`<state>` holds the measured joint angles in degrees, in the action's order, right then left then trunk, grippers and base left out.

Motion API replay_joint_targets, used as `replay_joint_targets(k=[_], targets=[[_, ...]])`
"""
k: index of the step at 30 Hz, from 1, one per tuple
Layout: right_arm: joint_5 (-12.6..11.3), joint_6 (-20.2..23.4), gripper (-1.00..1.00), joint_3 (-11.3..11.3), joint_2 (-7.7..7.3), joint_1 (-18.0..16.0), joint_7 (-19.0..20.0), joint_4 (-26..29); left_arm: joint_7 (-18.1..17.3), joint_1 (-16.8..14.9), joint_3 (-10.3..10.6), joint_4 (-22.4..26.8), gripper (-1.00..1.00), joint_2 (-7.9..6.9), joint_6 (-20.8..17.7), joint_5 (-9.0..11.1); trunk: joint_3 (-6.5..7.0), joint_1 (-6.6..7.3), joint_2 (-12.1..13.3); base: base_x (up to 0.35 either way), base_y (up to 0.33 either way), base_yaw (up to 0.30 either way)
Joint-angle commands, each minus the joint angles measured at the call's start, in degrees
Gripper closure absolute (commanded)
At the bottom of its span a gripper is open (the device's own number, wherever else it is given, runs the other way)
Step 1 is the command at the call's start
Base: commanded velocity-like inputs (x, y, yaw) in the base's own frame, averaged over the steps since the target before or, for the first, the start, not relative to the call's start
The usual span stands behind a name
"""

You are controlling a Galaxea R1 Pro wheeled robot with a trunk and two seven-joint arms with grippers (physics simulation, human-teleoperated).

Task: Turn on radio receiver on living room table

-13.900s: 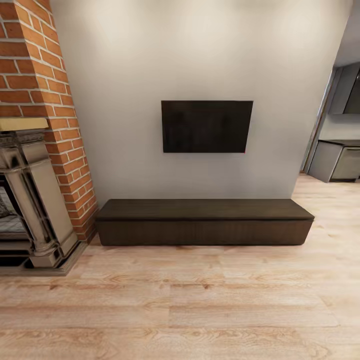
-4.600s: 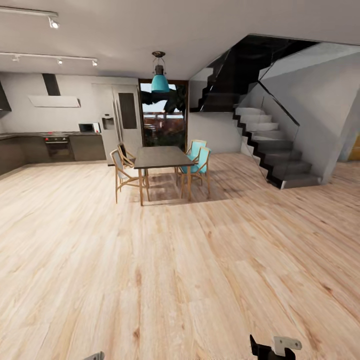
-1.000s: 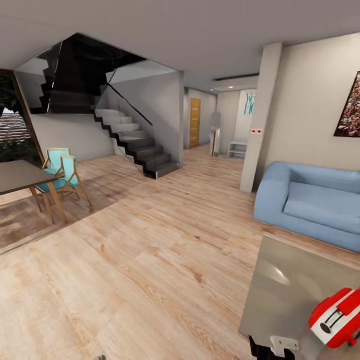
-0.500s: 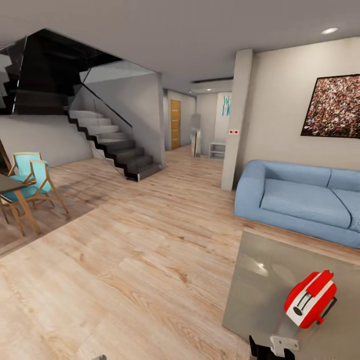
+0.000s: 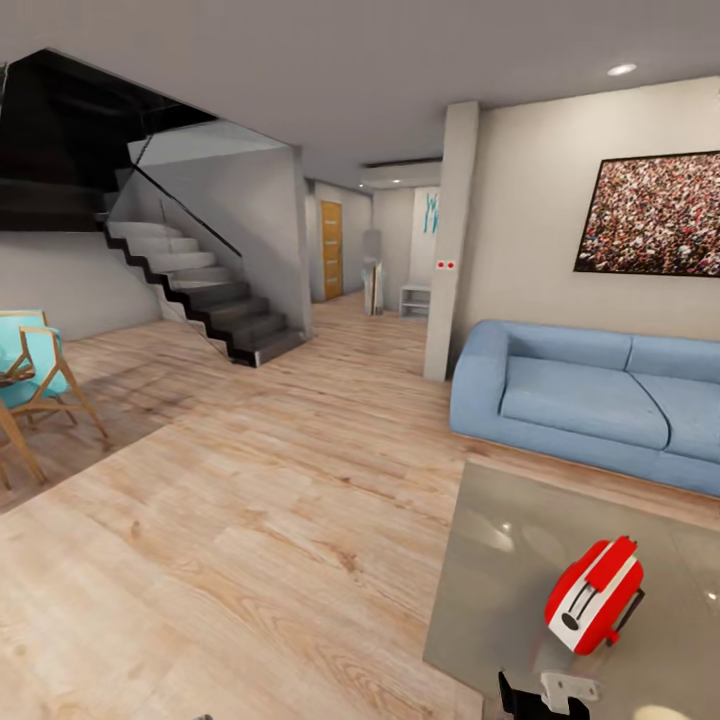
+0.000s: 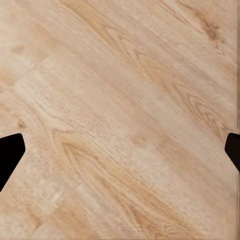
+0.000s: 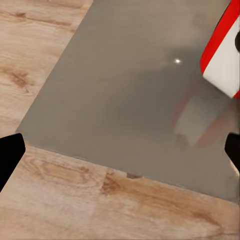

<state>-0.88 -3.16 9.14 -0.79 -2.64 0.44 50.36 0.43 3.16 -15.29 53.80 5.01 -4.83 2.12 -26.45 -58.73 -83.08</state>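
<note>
Head view: the radio receiver (image 5: 593,594) lies flat on the table (image 5: 500,590), just ahead of my right gripper (image 5: 548,695) and a little to its outer side. I judge it light and rigid, apt to skate on the glossy top, so I'd press its dark dial from above, not pinch the thin wire handle. Right wrist view: fingertips (image 7: 10,156) spread wide, holding nothing, low over the table's near edge. Left gripper (image 6: 120,150) likewise spread, hanging over the wood floor (image 6: 120,100), well clear of the radio.
</note>
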Motion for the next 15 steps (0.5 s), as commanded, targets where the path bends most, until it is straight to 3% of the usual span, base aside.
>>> replay_joint_targets(k=[1,10,15], targets=[[0.0,0.0,-1.0,0.0,0.0,0.0,0.0,0.0,0.0,0.0,0.0,0.0,-1.0,0.0,0.0,0.0,0.0,0.0,0.0,0.25,-0.22,-0.001],[0.4,-0.1,-1.0,0.2,-0.02,0.0,-0.3,0.0,0.0,0.0,0.0,0.0,-1.0,0.0,0.1,0.0,0.0,0.0,0.0,0.282,-0.175,0.0],[0.8,-0.2,-1.0,1.2,-1.44,-0.1,-0.6,0.8,-0.1,0.0,0.0,0.0,-1.0,0.0,0.1,0.0,0.0,0.0,0.0,0.054,-0.024,0.0]])
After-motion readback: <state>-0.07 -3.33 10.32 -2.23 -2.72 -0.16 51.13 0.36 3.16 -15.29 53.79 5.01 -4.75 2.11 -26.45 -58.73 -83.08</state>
